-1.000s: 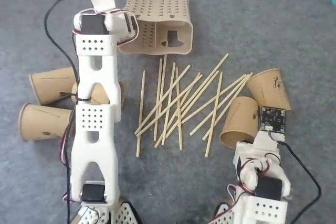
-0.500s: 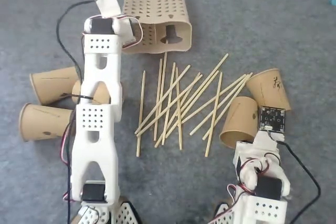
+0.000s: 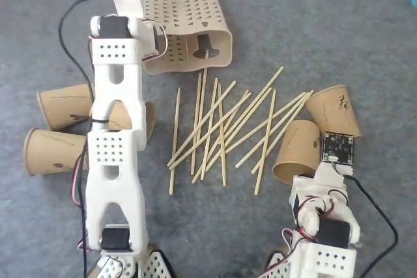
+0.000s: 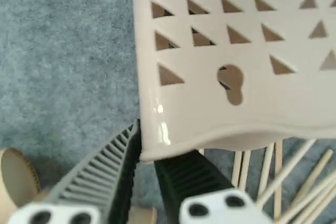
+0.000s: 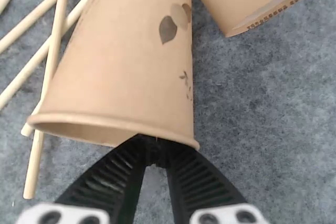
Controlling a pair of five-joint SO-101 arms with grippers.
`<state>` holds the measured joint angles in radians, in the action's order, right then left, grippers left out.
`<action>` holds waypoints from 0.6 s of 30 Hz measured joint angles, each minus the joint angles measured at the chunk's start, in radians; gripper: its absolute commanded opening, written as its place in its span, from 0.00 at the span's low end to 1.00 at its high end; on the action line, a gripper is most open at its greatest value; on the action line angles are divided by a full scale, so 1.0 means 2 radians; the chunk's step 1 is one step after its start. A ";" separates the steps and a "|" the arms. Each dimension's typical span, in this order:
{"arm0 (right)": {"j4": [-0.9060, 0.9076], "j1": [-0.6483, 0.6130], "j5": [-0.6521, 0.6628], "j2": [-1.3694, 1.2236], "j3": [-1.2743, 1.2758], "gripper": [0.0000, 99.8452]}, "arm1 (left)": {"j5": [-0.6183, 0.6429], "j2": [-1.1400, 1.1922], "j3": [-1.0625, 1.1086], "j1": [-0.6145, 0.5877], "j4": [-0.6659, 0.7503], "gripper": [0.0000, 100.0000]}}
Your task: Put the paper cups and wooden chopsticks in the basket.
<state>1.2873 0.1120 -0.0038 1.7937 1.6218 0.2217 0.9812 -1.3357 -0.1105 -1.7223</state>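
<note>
Pinching the basket (image 4: pixel 236 51) by its rim, the left pincer (image 4: pixel 147 148) is squeezed tight on the wall. The basket lies on its side at the far end of the grey worktop (image 3: pixel 339 37). Wooden chopsticks (image 3: pixel 221 128) lie in a heap just in front of it. The right pincer (image 5: pixel 152 153) is closed, holding nothing, with its tips at the rim of a tipped-over paper cup (image 5: pixel 126 66).

The beige plastic basket (image 3: pixel 189 14) has rows of triangular holes. Brown paper cups (image 3: pixel 296 151) carry small dark marks. Pale wooden chopsticks (image 3: pixel 221 135), grey counter (image 3: pixel 365 50).
</note>
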 measured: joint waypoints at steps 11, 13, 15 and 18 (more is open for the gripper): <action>0.000 0.000 0.000 0.000 0.000 0.02 | -0.015 -0.149 0.121 0.013 0.000 0.01; 0.000 0.000 0.000 0.000 0.000 0.02 | -0.012 -0.152 0.124 0.014 0.000 0.01; 0.000 0.000 0.000 0.000 0.000 0.02 | -0.019 -0.152 0.128 0.014 0.000 0.01; 0.000 0.000 0.000 0.000 0.000 0.02 | -0.021 -0.153 0.148 0.014 -0.001 0.01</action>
<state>1.2873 0.1120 -0.0038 1.7937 1.6218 0.1803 0.6743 -1.0395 -0.0829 -1.7238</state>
